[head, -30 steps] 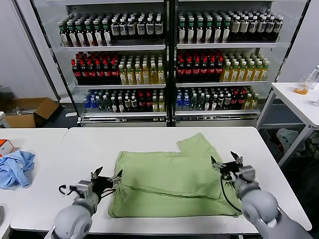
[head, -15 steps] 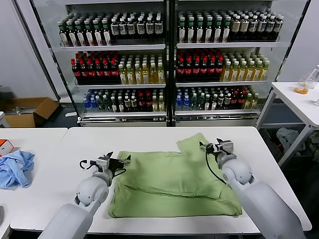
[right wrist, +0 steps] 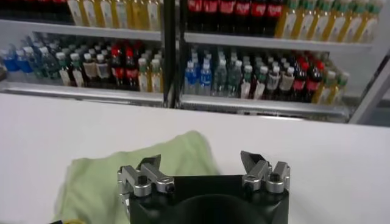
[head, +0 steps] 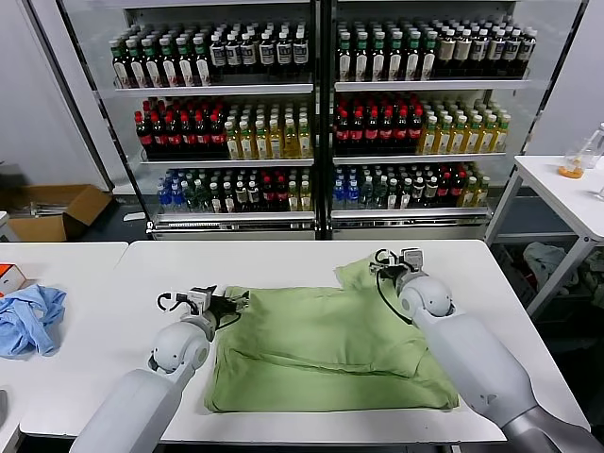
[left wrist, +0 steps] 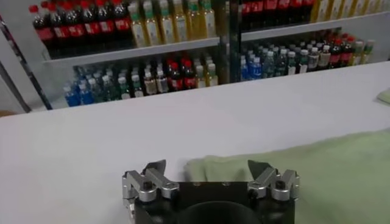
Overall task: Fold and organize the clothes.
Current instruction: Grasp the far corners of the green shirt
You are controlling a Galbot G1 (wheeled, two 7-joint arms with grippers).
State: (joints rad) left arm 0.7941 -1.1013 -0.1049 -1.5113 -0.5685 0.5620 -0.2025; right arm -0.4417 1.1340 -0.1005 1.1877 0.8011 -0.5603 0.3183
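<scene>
The light green shirt (head: 326,344) lies partly folded on the white table (head: 283,260), one sleeve sticking out at the far right; collar, buttons and print are hidden. My left gripper (head: 229,302) is open at the shirt's far left corner, which shows between its jaws in the left wrist view (left wrist: 210,172). My right gripper (head: 385,264) is open over the far sleeve (head: 363,274). In the right wrist view the gripper (right wrist: 201,163) is open above the sleeve's tip (right wrist: 177,155).
A light blue garment (head: 28,316) and an orange-and-white box (head: 9,276) lie on the table at the far left. Drink coolers (head: 316,113) stand behind the table. Another white table (head: 566,189) stands at the right, a cardboard box (head: 57,209) on the floor at the left.
Both grippers have moved away from me along the shirt's sides, from its near half to its far corners. The right one went further, up to the sleeve. The shirt has not moved.
</scene>
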